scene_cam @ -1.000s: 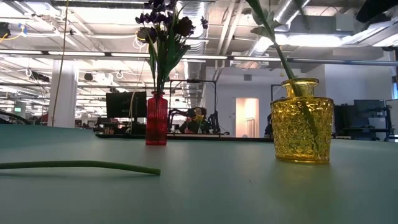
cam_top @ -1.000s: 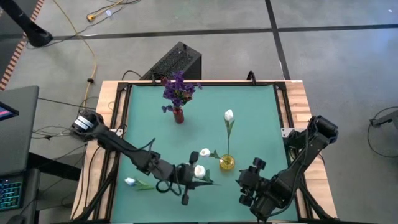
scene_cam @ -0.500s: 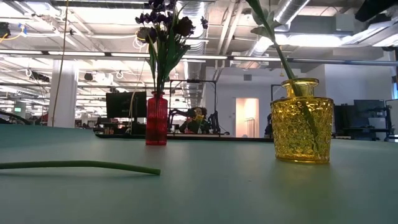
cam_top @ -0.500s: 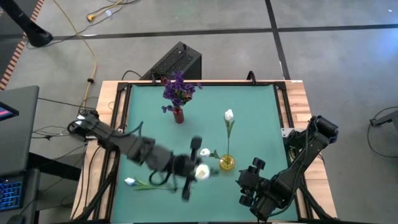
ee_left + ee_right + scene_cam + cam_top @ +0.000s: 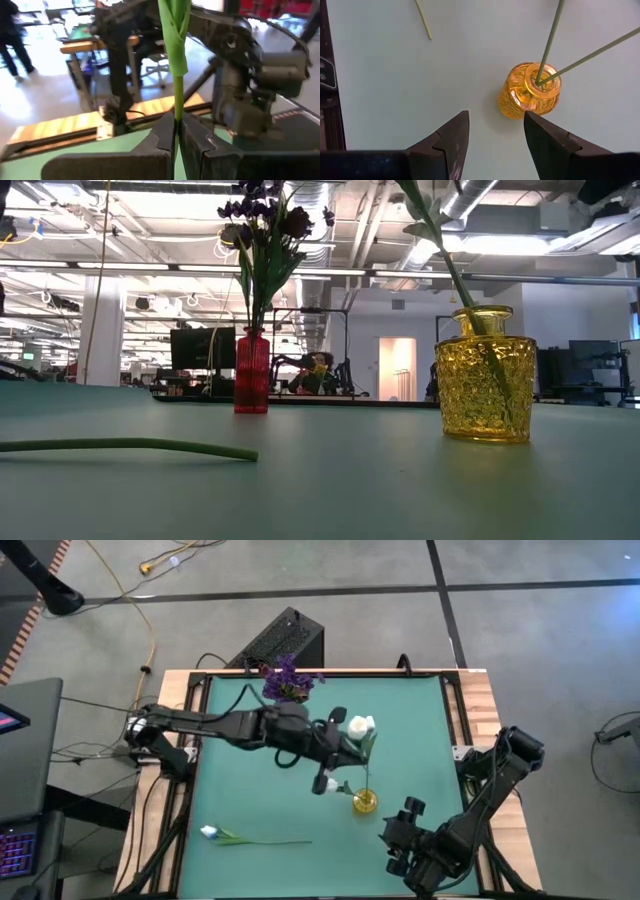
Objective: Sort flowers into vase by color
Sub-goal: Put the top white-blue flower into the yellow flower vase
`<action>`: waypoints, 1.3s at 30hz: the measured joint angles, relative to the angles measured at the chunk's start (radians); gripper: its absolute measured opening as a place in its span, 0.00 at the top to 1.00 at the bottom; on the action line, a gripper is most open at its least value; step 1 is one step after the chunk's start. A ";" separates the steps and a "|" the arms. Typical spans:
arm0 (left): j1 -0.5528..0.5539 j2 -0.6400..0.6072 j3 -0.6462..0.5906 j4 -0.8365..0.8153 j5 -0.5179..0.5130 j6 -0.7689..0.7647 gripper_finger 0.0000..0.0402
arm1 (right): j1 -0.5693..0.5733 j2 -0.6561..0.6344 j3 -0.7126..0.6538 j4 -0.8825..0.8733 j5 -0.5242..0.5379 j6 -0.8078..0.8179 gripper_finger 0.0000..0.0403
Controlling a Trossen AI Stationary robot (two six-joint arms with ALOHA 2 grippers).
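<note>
— See the left gripper? It's clamped tight on a white flower's stem, up over the middle of the table; the bloom sits just beside the white one already standing in the yellow vase.

— And the stem end?

— From the right wrist view, two stems run into the yellow vase's mouth; but those belong to the flowers already in it; the held tip isn't in or at the rim yet.

— What would make this step go well?

— I'd say keep the stem close to upright, lower it straight so it doesn't lever the vase over, and let go only once it rests deep in the neck; that vase is small and would tip easily.

— The other arm?

— The right gripper hangs near the vase at the table's front edge, jaws apart, holding nothing; just waiting.

— What's changed from a second ago?

— The left arm was nearer the front then, with the flower already well above the table; it has swung up and back toward the vase. The purple bunch in the red vase hasn't moved; one white flower lies where it did, front left.
</note>
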 joint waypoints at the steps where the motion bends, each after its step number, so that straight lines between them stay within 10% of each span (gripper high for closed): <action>1: 0.008 0.000 -0.017 0.011 0.019 -0.002 1.00 | 0.001 0.000 0.000 0.000 0.000 -0.001 0.47; 30: 0.046 0.000 -0.294 0.354 0.092 -0.053 1.00 | -0.001 0.001 0.000 -0.002 0.008 -0.007 0.47; 39: 0.044 -0.050 -0.183 0.174 0.100 -0.021 1.00 | 0.022 -0.062 0.031 -0.007 0.249 -0.154 0.49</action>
